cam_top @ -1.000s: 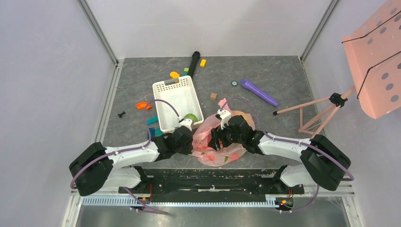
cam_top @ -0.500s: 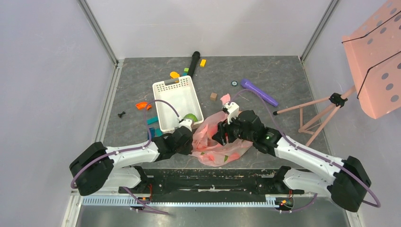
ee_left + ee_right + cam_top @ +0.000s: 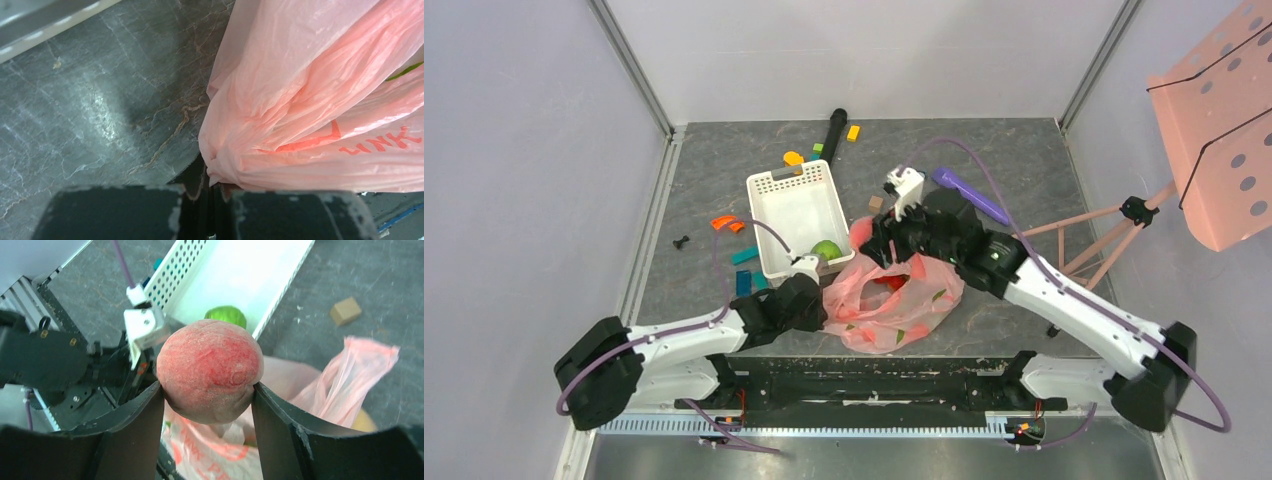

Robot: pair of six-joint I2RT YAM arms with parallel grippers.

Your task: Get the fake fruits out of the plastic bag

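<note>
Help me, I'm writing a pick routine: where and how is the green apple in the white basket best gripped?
Grip the green apple across its round middle, coming straight down from above. It sits low in the near corner of the white basket, close against the walls, so a sideways approach looks blocked. The top is the only side plainly open. How much gap the walls leave cannot be told.

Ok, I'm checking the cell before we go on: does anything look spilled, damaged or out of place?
Nothing looks damaged, but small blocks lie scattered around the white basket, not in it, and the plastic bag sits crumpled, pinched by the left gripper. The right gripper holds the peach squarely.
</note>
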